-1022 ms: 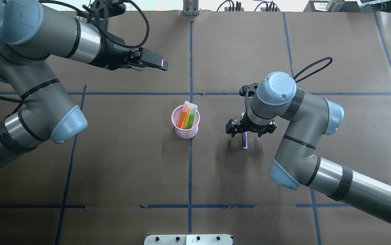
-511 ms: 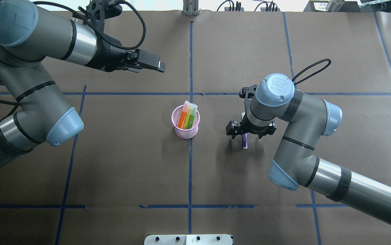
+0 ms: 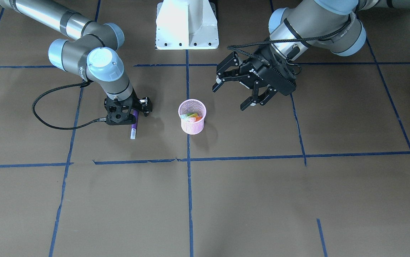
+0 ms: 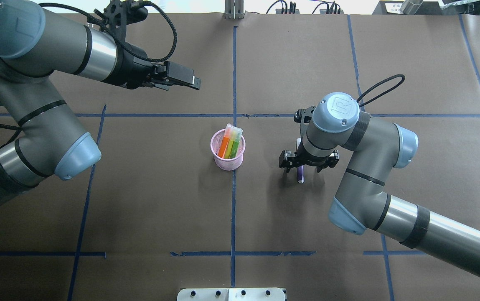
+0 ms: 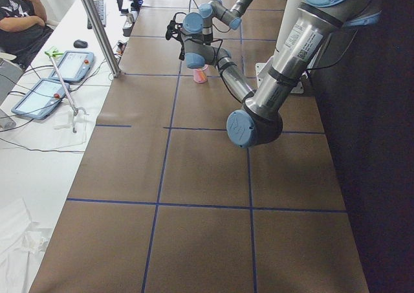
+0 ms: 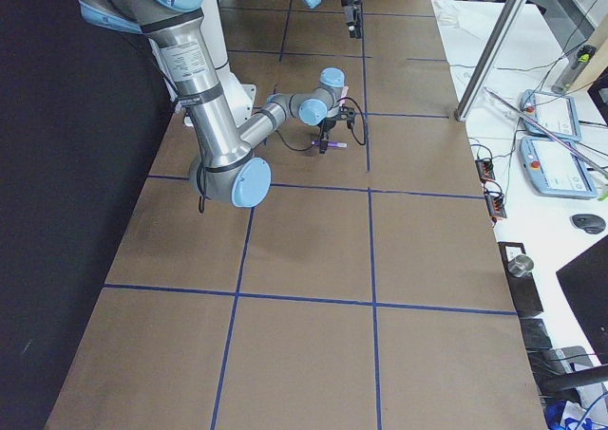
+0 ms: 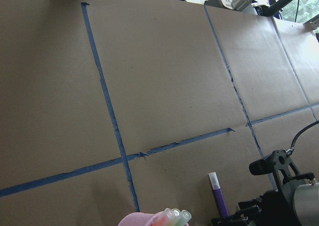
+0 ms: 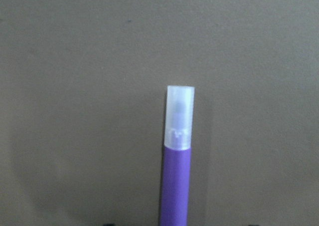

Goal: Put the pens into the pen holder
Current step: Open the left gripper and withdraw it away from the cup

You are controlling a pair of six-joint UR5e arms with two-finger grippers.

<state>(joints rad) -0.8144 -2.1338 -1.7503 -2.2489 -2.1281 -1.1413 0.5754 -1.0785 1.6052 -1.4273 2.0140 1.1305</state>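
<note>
1. while three pens (image 4: 229, 144) (orange, yellow, green) stand in the pink pen holder (image 4: 227, 162) at the overhead view's centre, the purple pen (image 3: 133, 126) lies on the surface (image 4: 160, 200) to its right, not yet lifted.
2. the right hand (image 4: 301, 164) straddles it, fingers spread; the left hand (image 3: 230, 96), upper left, is spread and holds nothing.
3. since the earlier frame the left hand has barely moved; the purple pen has not moved.

Pens (image 4: 224, 146) in holder (image 4: 228, 164), mouth perhaps half-free

The table (image 4: 265, 217) is viewed from overhead, front and both ends; the purple pen (image 8: 175, 161) is shared by both wrist views, nearest in the right.
</note>
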